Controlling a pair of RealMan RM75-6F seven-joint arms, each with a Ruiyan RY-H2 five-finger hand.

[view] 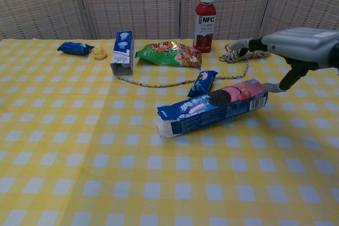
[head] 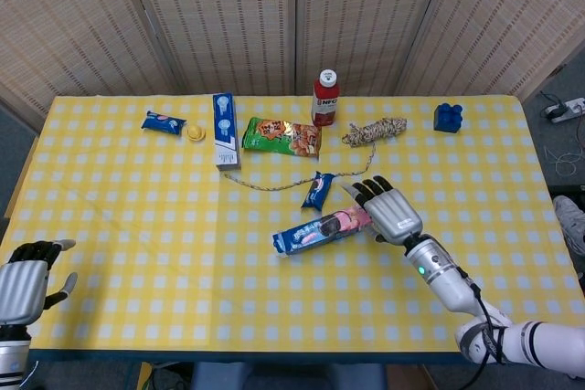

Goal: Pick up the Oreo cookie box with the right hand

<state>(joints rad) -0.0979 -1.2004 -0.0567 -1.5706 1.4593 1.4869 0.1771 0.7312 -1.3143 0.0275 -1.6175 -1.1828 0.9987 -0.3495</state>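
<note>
The blue Oreo cookie box (head: pixel 320 231) (view: pixel 212 108) lies lengthwise on the yellow checked tablecloth, right of centre. My right hand (head: pixel 391 212) (view: pixel 297 46) hovers over its right end with fingers spread and extended. In the chest view the thumb tip reaches down to the box's top right corner, and the other fingers are clear above the box. My left hand (head: pixel 26 282) rests at the near left table edge, holding nothing; the chest view does not show it.
A small blue snack pack (head: pixel 318 189) (view: pixel 203 83) lies just behind the box, on a rope (head: pixel 375 130) (view: pixel 241 54). Further back are a red bottle (head: pixel 325 98) (view: pixel 204 15), green snack bag (head: pixel 281 136), light bulb box (head: pixel 225 129), blue packet (head: pixel 163 122) and blue block (head: pixel 448 116).
</note>
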